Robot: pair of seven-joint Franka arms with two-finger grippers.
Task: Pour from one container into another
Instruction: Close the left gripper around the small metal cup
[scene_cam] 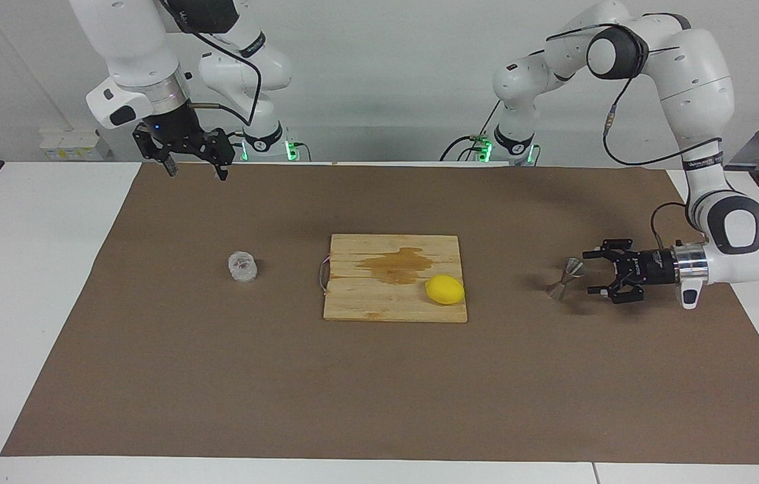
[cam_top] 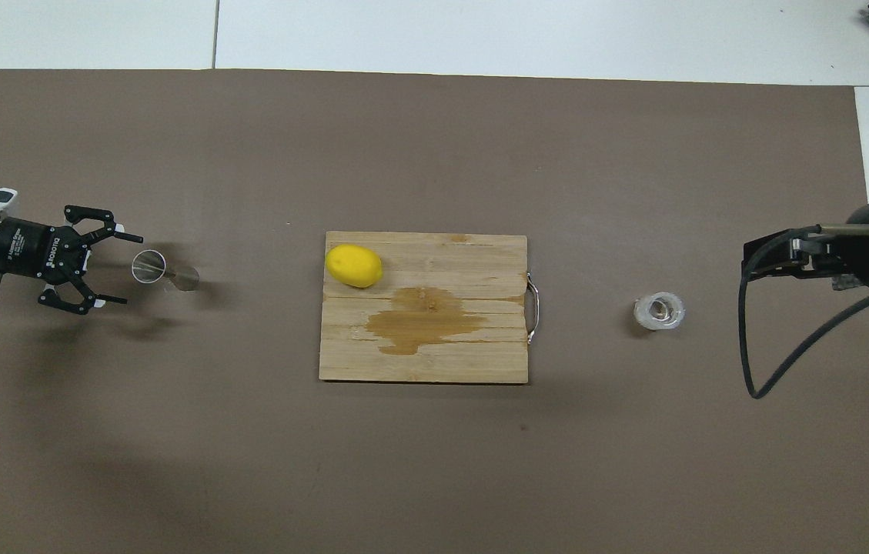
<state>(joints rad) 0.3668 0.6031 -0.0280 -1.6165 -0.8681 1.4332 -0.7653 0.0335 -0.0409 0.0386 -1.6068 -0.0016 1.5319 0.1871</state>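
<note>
bright even light, soft shadows, sharp focus

Open mat point(scene_cam: 379, 390) — cutting board point(scene_cam: 395, 277) midway

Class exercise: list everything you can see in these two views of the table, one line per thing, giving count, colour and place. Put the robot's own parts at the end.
glass cup: one, clear, on the brown mat toward the right arm's end, beside the cutting board.
jigger: one, silvery, upright on the mat toward the left arm's end.
cutting board: one, pale wood with a darker wet stain, mid-table.
lemon: one, yellow, on the board's corner toward the left arm's end.
brown mat: one, brown, covering most of the white table.
left gripper: one, black, open, held sideways low over the mat beside the jigger, not gripping it.
right gripper: one, black, open, raised over the mat's right-hand end; this arm waits.
</note>
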